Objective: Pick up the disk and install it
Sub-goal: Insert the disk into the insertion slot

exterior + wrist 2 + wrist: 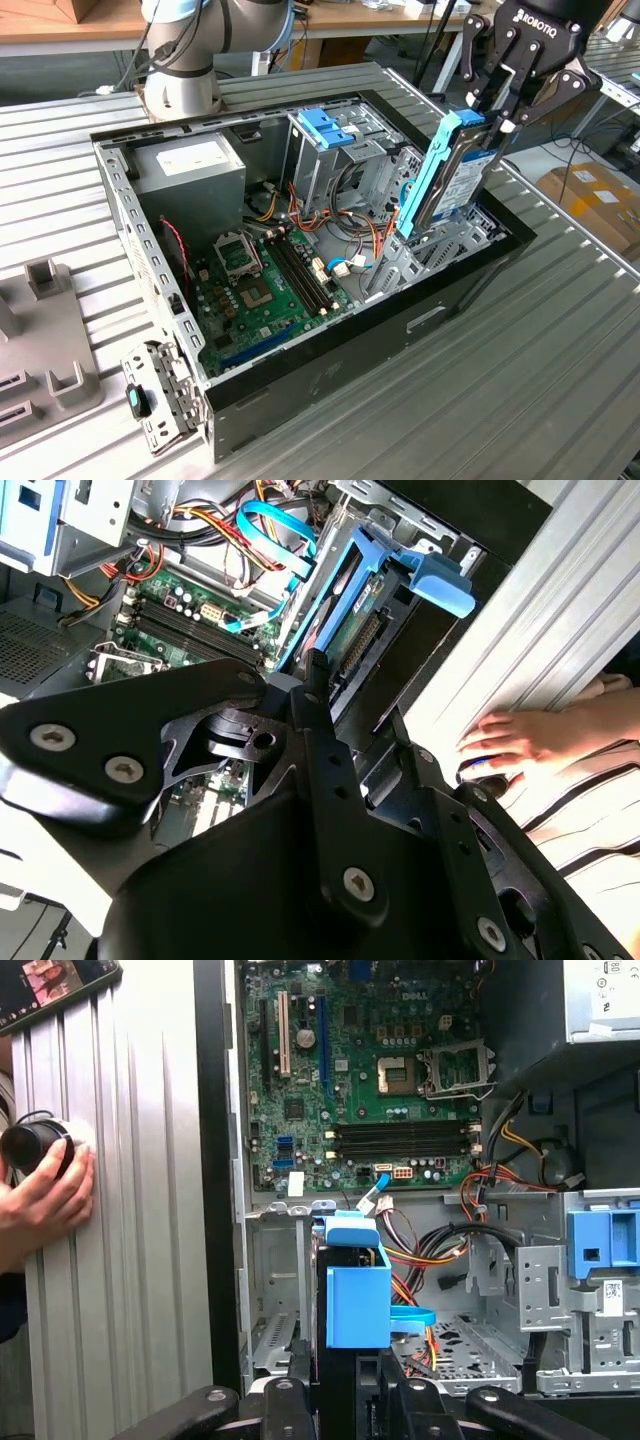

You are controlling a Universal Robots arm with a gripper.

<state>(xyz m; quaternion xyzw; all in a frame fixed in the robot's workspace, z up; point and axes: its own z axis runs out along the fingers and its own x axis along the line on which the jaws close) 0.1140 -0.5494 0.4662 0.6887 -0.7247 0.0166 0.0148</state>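
Ribbed metal table (560, 350) — hand (494, 115) grips disk (462, 188).

Open computer case (330, 375) on the ribbed worktop (520, 400): green motherboard (255, 290) exposed, grey power supply (195, 170) in one corner, blue bracket (328, 127) atop the cage (305, 170).

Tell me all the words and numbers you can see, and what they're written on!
Pincer, shut on the disk: white letters on its black body, a maker's name, not quoted here.
Disk: white-and-blue label, print too small to read.
Power-supply box: white sticker, print too small to read.
Motherboard: a maker's name in white, not quoted here; other markings too small to read.
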